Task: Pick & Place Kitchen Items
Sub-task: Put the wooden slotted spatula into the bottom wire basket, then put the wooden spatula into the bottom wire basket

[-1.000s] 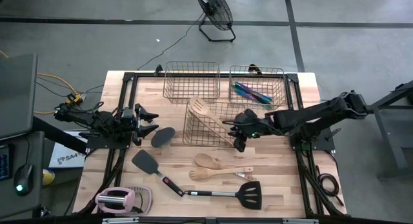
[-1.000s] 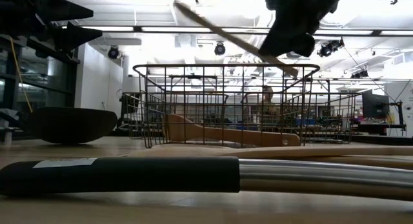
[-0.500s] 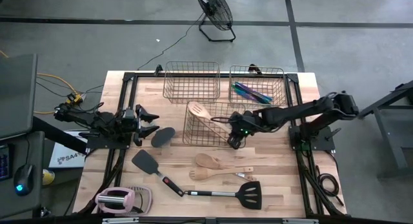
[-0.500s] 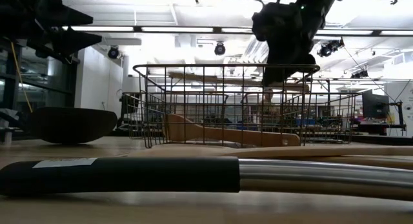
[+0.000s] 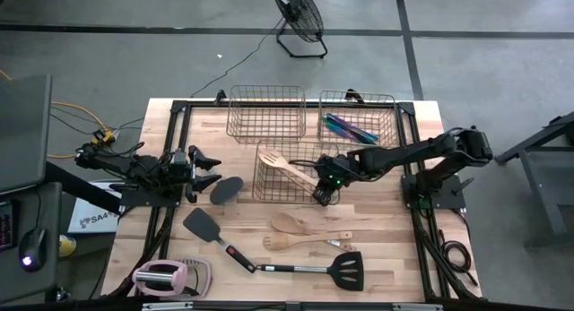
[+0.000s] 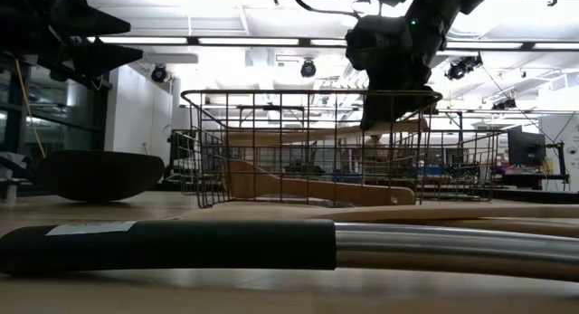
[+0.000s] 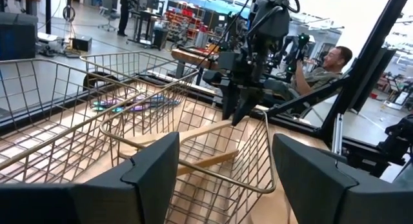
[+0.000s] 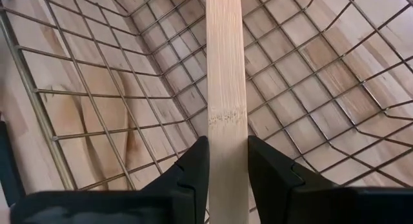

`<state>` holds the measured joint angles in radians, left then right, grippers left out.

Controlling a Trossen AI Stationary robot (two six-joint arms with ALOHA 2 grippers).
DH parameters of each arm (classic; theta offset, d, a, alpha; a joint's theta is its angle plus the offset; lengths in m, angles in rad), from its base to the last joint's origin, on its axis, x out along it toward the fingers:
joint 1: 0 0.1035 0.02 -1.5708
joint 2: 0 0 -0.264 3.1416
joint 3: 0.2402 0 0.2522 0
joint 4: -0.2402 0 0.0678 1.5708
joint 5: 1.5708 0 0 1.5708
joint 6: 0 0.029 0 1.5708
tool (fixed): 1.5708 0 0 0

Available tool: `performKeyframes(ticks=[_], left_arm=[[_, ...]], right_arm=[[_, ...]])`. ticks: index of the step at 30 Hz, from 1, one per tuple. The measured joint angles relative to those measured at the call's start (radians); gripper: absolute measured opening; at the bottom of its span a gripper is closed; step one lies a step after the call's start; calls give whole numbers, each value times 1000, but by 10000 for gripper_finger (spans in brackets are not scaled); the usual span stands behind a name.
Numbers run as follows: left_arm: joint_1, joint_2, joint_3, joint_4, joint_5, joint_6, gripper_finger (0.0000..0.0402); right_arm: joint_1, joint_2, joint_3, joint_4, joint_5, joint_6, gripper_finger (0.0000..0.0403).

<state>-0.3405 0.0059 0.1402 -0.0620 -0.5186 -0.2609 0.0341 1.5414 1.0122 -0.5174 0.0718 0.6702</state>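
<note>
A pale wooden slotted spatula [image 5: 285,166] hangs inside the middle copper wire basket [image 5: 260,181], above another wooden spatula [image 6: 317,189] lying on the basket's floor. My right gripper [image 5: 323,190] is shut on its handle at the basket's near right corner. My left gripper [image 5: 208,172] stands open and level at the table's left, next to a black spoon [image 5: 226,189], holding nothing. Thin iridescent pieces [image 5: 350,130] lie in the far right basket. My right gripper pinches the wooden spatula's handle [image 8: 226,121] near its free end, one finger [image 8: 193,166] on each narrow edge. The fingers slant down from the table's right, and the handle runs on ahead of them. The spatula hangs about level, below the basket's rim [image 6: 308,93] and clear of its floor.
On the near half of the table lie a black spatula [image 5: 204,226], a wooden spoon [image 5: 289,223], a wooden fork-like piece [image 5: 300,241] and a black slotted spatula [image 5: 345,271]. A pink-and-white gadget [image 5: 166,277] sits near left. An unfilled basket [image 5: 266,112] stands far. A person [image 7: 329,62] sits beyond the table.
My right gripper has sunk and gone a little toward the table's left, still shut on the wooden spatula. The spatula, slanted above the basket's rim a second ago, has tipped to about level and gone down inside the basket.
</note>
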Motion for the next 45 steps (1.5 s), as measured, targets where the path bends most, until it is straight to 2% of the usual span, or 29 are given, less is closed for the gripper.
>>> performKeyframes(ticks=[6, 23, 33, 45], left_arm=[[0, 0, 0, 0, 0, -6, 244], [0, 0, 0, 0, 0, -7, 244], [0, 0, 0, -3, 0, -7, 244], [0, 0, 0, -8, 0, -7, 244]], right_arm=[[-16, 2, -1, 3, 2, -12, 84], [-17, -4, -5, 42, 14, -21, 141], [-17, -76, -4, 110, 6, -46, 139], [-15, -94, -4, 13, 9, -18, 138]])
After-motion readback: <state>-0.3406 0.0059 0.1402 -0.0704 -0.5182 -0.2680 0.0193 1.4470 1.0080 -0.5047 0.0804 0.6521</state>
